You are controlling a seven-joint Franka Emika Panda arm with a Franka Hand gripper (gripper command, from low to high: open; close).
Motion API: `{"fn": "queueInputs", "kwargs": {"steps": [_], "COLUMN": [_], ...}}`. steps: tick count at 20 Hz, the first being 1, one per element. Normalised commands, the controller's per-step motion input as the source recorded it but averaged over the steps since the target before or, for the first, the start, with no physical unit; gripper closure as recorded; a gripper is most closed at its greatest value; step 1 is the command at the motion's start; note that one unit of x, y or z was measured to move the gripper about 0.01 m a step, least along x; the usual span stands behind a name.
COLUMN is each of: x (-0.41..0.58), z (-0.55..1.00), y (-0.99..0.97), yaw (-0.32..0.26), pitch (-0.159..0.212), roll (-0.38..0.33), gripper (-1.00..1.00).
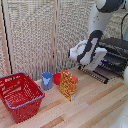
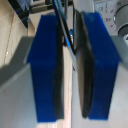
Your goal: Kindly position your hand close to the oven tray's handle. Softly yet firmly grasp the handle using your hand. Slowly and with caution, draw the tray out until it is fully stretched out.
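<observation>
The wrist view shows the hand [image 2: 69, 70] clenched — both blue fingers [image 2: 46, 75] pinching a thin bar of the tray [image 2: 65, 35]. The exterior view shows the oven [image 1: 116, 52] and the tray drawn out below it.

Light wooden desk [image 1: 95, 107]. On it: red basket [image 1: 21, 95], blue cup [image 1: 47, 80], red bowl [image 1: 57, 78], upright snack box [image 1: 68, 85], oven [image 1: 116, 52].
</observation>
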Motion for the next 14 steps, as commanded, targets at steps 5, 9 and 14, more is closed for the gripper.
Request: {"fn": "queueInputs", "kwargs": {"steps": [5, 9, 14], "x": [0.009, 0.021, 0.140], "z": [0.00, 0.16, 0.26], "y": [0.02, 0.11, 0.04], "yaw": [0.000, -0.014, -0.057], "pitch": [0.014, 0.000, -0.003], "roll": [0.000, -0.001, 0.021], "gripper": [-1.00, -1.00, -1.00]}}
